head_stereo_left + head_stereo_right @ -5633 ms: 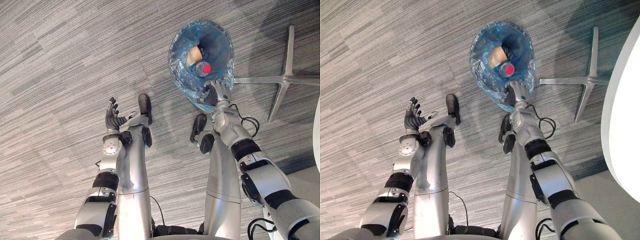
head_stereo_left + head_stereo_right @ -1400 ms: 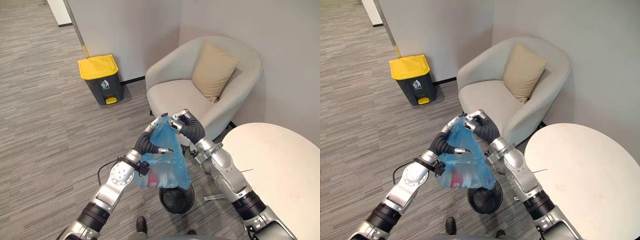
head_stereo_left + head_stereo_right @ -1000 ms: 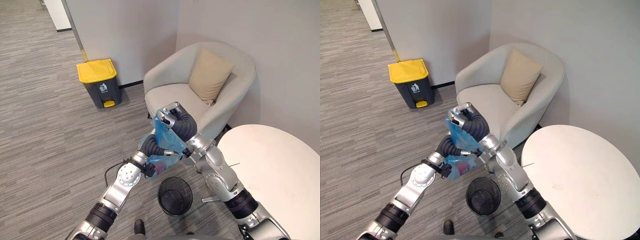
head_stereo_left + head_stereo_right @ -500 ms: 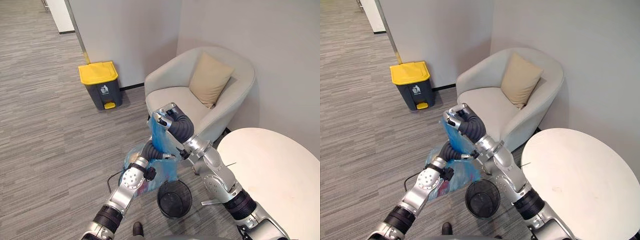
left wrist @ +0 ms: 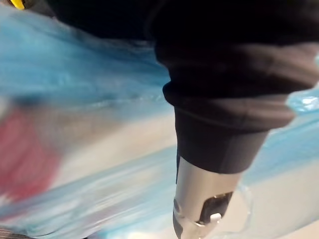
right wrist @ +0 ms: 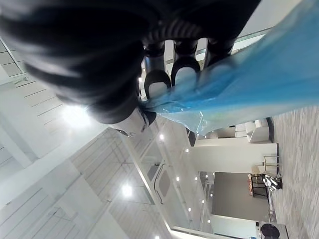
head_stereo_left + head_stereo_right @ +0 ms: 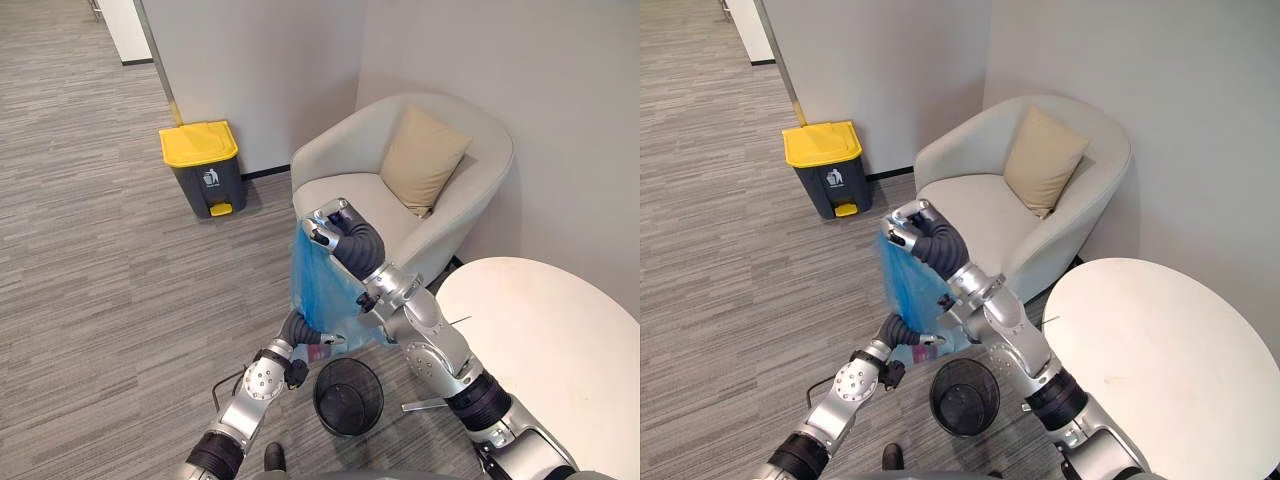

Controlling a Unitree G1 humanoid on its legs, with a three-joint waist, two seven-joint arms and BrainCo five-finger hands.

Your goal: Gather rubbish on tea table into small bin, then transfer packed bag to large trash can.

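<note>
Blue bag is now stretched taller than 1.4 s ago: right hand clamped on its neck and raised higher, left hand dropped to its loaded bottom, grip unreadable, bag hanging clear of the mesh bin, so packing looks done and the yellow-lidded trash can is next.

No legible text in my view; one white pictogram label on the grey, yellow-lidded plastic bin, 11 o'clock.
</note>
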